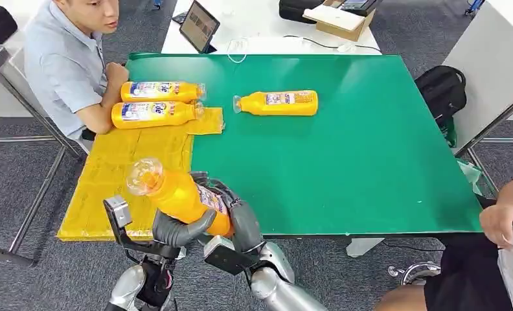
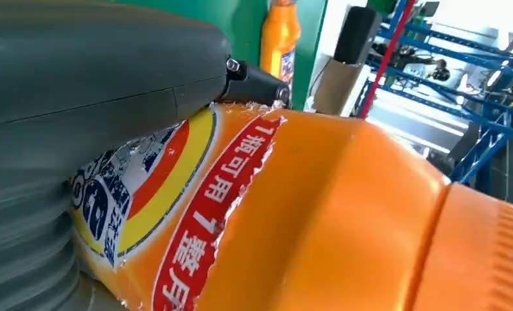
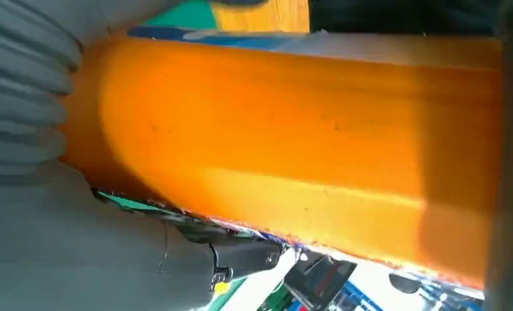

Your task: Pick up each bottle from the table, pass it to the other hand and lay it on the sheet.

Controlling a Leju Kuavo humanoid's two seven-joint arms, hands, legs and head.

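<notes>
An orange bottle with a clear cap hangs tilted over the near edge of the table, above the border of the yellow sheet. My left hand grips it from below, thumb wrapped round the body. My right hand is open against the bottom end. Up close, the label and orange body lie against the left hand. The bottle's side presses against the right hand. Two bottles lie on the sheet's far end. Another bottle lies on the green table.
A person in a light blue shirt sits at the far left corner, forearm beside the laid bottles. Another person's hand is at the near right edge. A black bag sits on the floor to the right, and a tablet stands behind the table.
</notes>
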